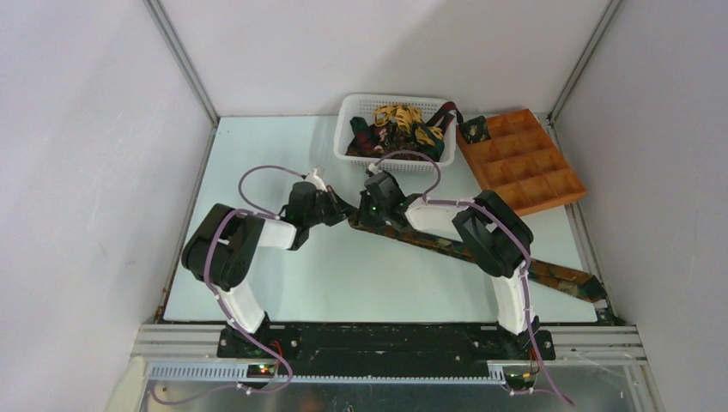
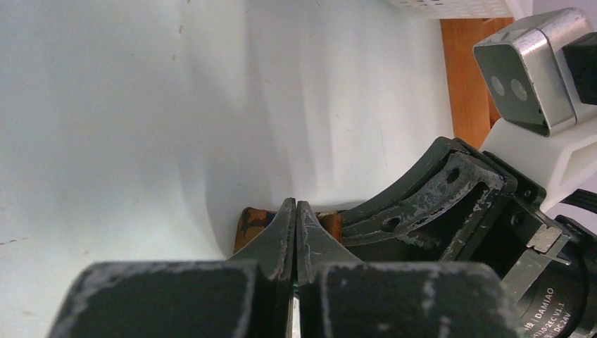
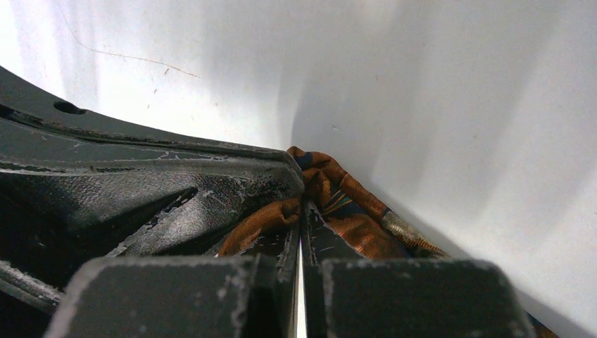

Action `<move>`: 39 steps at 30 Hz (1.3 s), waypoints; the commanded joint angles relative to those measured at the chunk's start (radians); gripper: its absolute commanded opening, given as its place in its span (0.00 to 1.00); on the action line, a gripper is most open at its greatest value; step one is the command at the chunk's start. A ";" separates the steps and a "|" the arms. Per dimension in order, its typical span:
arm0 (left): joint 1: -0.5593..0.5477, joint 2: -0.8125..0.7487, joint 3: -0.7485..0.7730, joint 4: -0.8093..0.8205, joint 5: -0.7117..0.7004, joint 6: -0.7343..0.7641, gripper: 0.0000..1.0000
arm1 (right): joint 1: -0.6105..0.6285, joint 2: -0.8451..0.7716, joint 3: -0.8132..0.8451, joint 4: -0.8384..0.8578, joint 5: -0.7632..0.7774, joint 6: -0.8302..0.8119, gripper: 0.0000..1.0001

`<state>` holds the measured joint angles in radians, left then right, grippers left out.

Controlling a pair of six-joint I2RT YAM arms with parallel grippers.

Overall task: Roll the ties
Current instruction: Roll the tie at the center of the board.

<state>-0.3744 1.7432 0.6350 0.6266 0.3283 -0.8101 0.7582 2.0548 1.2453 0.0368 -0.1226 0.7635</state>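
The top view looks steeply down on the whole table (image 1: 343, 275) from above its near edge. Both wrist views sit low and close over the table's middle, facing each other across one tie (image 3: 345, 204).

"DAMIAO", "DC24V" on the right arm's motor (image 2: 557, 304)

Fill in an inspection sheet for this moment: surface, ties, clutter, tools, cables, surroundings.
Surface: pale table, faint marks.
Ties: one patterned tie lies stretched toward the right corner; more ties heaped in the white basket.
Clutter: orange tray, a dark tie piece in its corner compartment.
Tools: left tool shut at the tie's end; right tool shut on it.
Cables: purple cables loop over both arms.
Surroundings: white walls.
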 commanded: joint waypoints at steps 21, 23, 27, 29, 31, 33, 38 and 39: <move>-0.046 -0.009 0.003 -0.004 0.065 0.015 0.00 | -0.038 -0.244 -0.072 -0.092 0.184 -0.049 0.15; -0.057 -0.009 0.009 -0.015 0.062 0.019 0.00 | -0.045 -0.253 -0.074 -0.107 0.187 -0.048 0.14; -0.079 0.000 0.016 -0.019 0.055 0.019 0.00 | -0.057 -0.271 -0.086 -0.122 0.198 -0.049 0.13; -0.088 0.003 0.017 -0.020 0.050 0.017 0.00 | -0.065 -0.280 -0.093 -0.128 0.200 -0.050 0.13; -0.095 0.011 0.018 -0.022 0.045 0.016 0.00 | -0.072 -0.285 -0.095 -0.136 0.197 -0.050 0.12; -0.100 0.018 0.018 -0.021 0.036 0.014 0.00 | -0.076 -0.285 -0.096 -0.139 0.181 -0.052 0.11; -0.105 0.042 0.024 -0.010 0.010 0.000 0.00 | -0.075 -0.278 -0.096 -0.144 0.102 -0.060 0.09; -0.106 0.048 0.024 -0.004 0.007 -0.003 0.00 | -0.074 -0.276 -0.096 -0.142 0.089 -0.063 0.09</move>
<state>-0.4702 1.7676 0.6350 0.6037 0.3656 -0.8120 0.6811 1.8179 1.1484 -0.1043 0.0227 0.7238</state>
